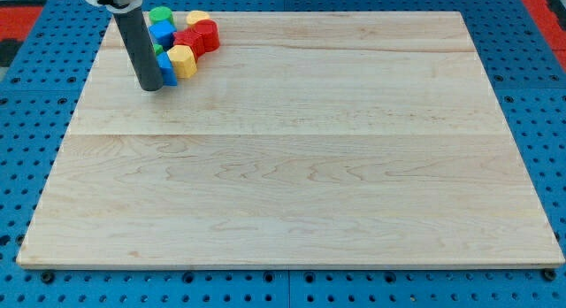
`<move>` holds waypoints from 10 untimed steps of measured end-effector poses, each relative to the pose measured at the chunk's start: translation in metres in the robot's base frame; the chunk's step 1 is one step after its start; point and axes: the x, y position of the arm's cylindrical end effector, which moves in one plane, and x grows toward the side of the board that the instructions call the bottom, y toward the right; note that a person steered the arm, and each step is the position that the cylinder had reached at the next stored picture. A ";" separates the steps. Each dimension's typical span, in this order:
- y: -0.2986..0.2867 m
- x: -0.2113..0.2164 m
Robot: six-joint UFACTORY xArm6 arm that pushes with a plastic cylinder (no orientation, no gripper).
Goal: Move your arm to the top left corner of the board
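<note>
My tip point(149, 86) rests on the wooden board point(292, 166) near its top left corner. The dark rod rises toward the view's top left. Just right of the tip sits a tight cluster of blocks: a green round block point(160, 15), a blue block point(162, 34), a red block point(197, 37), a yellow block point(196, 19) behind the red one, a yellow hexagonal block point(183, 60), and a second blue block point(167, 72) touching or almost touching the rod. A sliver of a green block point(157, 51) shows beside the rod.
The board lies on a blue perforated table point(26, 149). Red surfaces show at the view's top left corner point(22, 11) and top right corner point(539, 7).
</note>
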 end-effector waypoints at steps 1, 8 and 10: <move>0.000 0.002; -0.102 -0.165; -0.017 -0.164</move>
